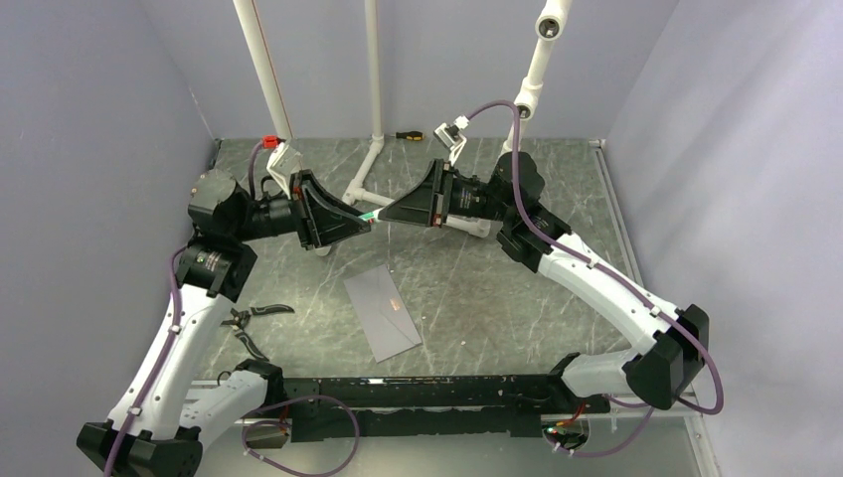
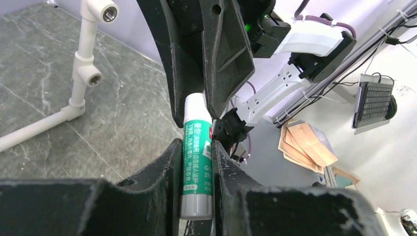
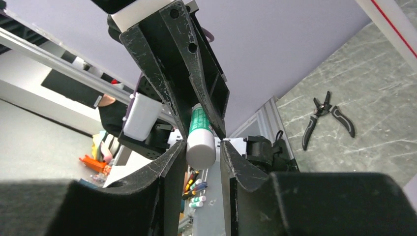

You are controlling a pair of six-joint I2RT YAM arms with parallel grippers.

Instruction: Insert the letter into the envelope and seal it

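1. The left end effector [image 2: 196,147] is clamped on the green-labelled body of a glue stick [image 2: 197,173]. Its two fingers press the tube from both sides, with the grey base sticking out behind them.
2. The right end effector [image 3: 200,147] meets it tip to tip from the opposite side. Its fingers are drawn in almost fully around the stick's white end, and they are still closing on it.
3. The stick bridges the two end effectors, held in the air above the tabletop [image 1: 497,288], roughly level.
4. Both arms reach inward from their bases at the near edge, the wrists facing each other over the far half of the tabletop.
5. The envelope [image 1: 376,320] lies flat on the tabletop between the arms. It is nearer the bases than the raised stick, turned at a slant, and neither end effector touches it.
6. A short tan streak [image 1: 395,300] shows on the envelope's face, too small for me to say what it is.
7. Black-handled pliers [image 1: 253,323] lie by the left arm, well apart from the envelope.
8. A screwdriver [image 1: 408,134] rests at the far edge, beside a white pipe frame [image 1: 373,149].
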